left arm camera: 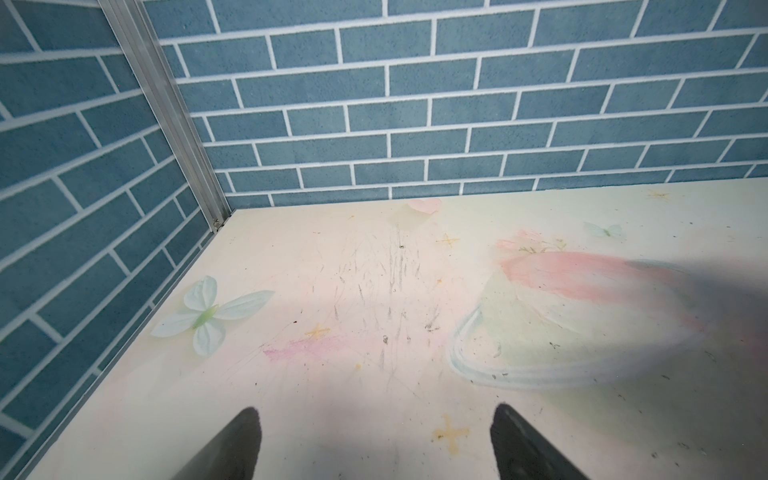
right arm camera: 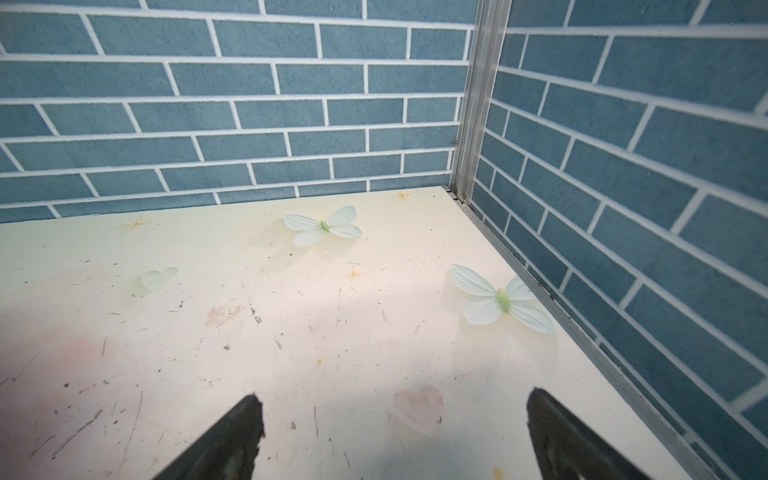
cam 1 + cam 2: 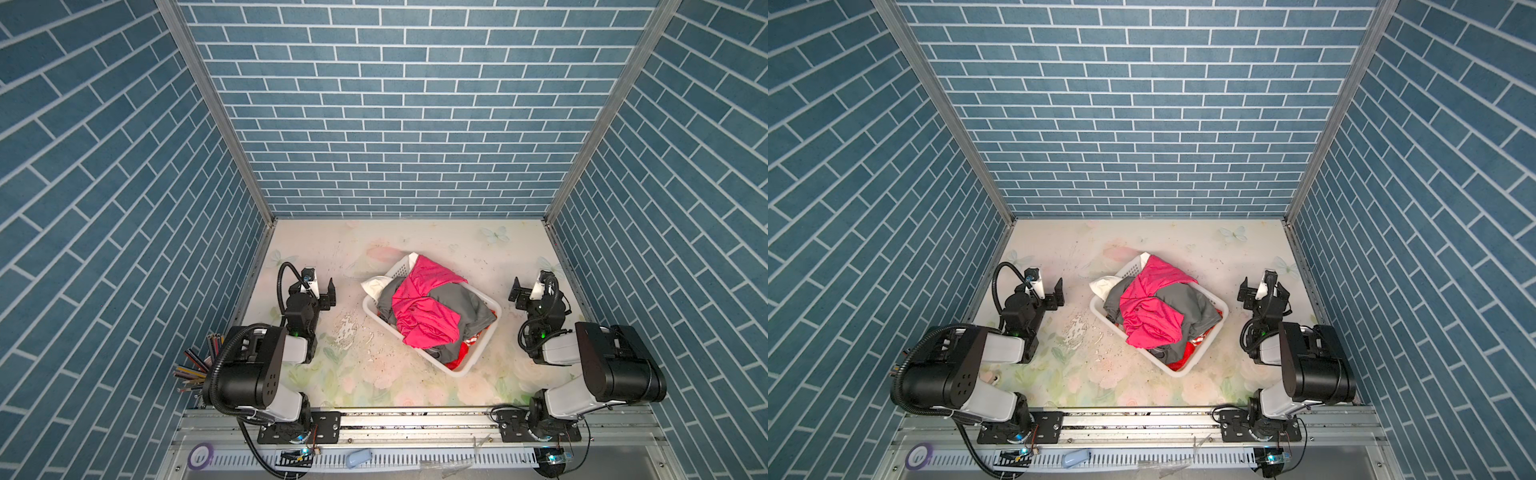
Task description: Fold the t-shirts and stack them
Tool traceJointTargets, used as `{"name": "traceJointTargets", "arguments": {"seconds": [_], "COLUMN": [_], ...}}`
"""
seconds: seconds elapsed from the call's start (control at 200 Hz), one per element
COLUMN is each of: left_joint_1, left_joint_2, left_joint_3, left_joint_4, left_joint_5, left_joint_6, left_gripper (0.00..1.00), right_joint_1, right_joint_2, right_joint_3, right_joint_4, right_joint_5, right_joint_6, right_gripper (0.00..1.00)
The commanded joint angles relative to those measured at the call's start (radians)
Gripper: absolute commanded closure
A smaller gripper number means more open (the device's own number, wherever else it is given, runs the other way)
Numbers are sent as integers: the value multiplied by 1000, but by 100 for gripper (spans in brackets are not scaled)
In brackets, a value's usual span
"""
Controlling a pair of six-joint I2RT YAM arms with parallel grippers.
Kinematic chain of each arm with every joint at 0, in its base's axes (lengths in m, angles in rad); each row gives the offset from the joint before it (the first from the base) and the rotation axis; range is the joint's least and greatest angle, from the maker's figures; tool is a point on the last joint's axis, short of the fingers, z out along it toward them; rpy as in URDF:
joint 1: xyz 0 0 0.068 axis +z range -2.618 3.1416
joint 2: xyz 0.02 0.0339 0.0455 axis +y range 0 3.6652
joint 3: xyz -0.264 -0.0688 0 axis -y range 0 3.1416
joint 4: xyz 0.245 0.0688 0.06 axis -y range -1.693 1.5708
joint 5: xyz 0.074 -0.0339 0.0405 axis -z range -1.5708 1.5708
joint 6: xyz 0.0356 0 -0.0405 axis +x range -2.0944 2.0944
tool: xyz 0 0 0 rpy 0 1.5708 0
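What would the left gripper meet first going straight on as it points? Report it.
Nothing close: the left gripper points over the scuffed table; likely that surface first, else the tiled back wall. Depth is unclear.

Basket (image 3: 461, 371), 1; pink t-shirt (image 3: 419, 316), 1; grey t-shirt (image 3: 461, 303), at least 1; white t-shirt (image 3: 374, 286), 1; red t-shirt (image 3: 455, 362), 1; tape roll (image 3: 200, 455), 1

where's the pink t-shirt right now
In both top views the pink t-shirt lies crumpled on top of the pile in the white basket, draped over a grey t-shirt, near the middle of the table.
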Motion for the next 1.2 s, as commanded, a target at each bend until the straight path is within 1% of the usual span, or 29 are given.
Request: {"name": "traceJointTargets", "arguments": {"seconds": [0.0, 0.14, 0.165, 0.195, 0.23, 0.265, 0.305, 0.35, 0.39, 0.43, 0.455, 0.48, 0.51, 0.53, 0.555, 0.585, 0.62, 0.66, 0.715, 0.755, 0.795, 0.845, 0.91, 1.005, 1.095, 1.15, 1.195], "left_joint_1": [6, 6, 6, 4, -8, -21, -24, -23, -23, -22, -20, -20, -17, -8, -3, -10, -31, -66, -109, -133, -144, -143, -143, -142, -143, -143, -143], "left_joint_2": [2, 1, 1, -10, -44, -91, -133, -177, -216, -254, -278, -299, -324, -340, -357, -374, -392, -408, -422, -425, -420, -404, -373, -340, -351, -372, -393], "left_joint_3": [11, 10, 14, 34, 67, 111, 171, 225, 271, 301, 316, 333, 359, 376, 390, 405, 421, 438, 461, 472, 477, 483, 507, 547, 551, 545, 533], "left_joint_4": [9, 11, 8, -22, -113, -251, -388, -512, -621, -694, -732, -781, -857, -902, -932, -962, -1002, -1061, -1145, -1196, -1241, -1285, -1343, -1418, -1436, -1438, -1432], "left_joint_5": [4, 3, -9, -39, -100, -194, -243, -293, -318, -320, -308, -296, -266, -216, -141, -86, -59, -52, -51, -42, -11, 54, 135, 221, 284, 304, 315], "left_joint_6": [-5, -9, -17, -26, -37, -54, -80, -135, -218, -314, -376, -445, -535, -578, -605, -623, -647, -666, -674, -680, -691, -709, -696, -646, -612, -595, -581], "left_gripper": [12, 12, 12, 12, 12, 12, 12, 12, 12, 12, 12, 12, 12, 12, 12, 12, 12, 12, 12, 12, 12, 12, 12, 12, 12, 12, 12], "right_joint_1": [2, 3, 6, 13, 15, 15, 15, 15, 15, 15, 12, 8, 4, 3, 3, 8, 40, 89, 201, 289, 378, 466, 526, 586, 600, 600, 600], "right_joint_2": [4, 3, -7, -44, -103, -169, -239, -277, -306, -329, -343, -362, -385, -404, -420, -431, -442, -450, -459, -457, -445, -406, -338, -215, -120, -67, -29], "right_joint_3": [-1, -5, -2, 6, 20, 31, 47, 47, 45, 45, 49, 64, 95, 123, 163, 208, 276, 332, 422, 478, 524, 583, 648, 747, 792, 813, 830], "right_joint_4": [5, 19, 16, -31, -113, -194, -295, -323, -331, -330, -333, -373, -445, -499, -565, -639, -731, -832, -961, -1042, -1108, -1176, -1251, -1349, -1385, -1413, -1439], "right_joint_5": [-6, -11, -4, 18, 45, 78, 99, 96, 78, 83, 87, 77, 26, -21, -86, -161, -206, -216, -199, -166, -130, -133, -127, -91, -85, -78, -71], "right_joint_6": [10, 4, 2, 2, 11, 27, 48, 56, 68, 128, 181, 233, 250, 249, 243, 233, 237, 219, 164, 127, 99, 84, 87, 53, 12, -8, -12], "right_gripper": [1, 1, 1, 1, 1, 1, 1, 1, 1, 1, 1, 1, 1, 1, 1, 1, 1, 1, 1, 1, 1, 1, 3, 9, 15, 18, 23]}}
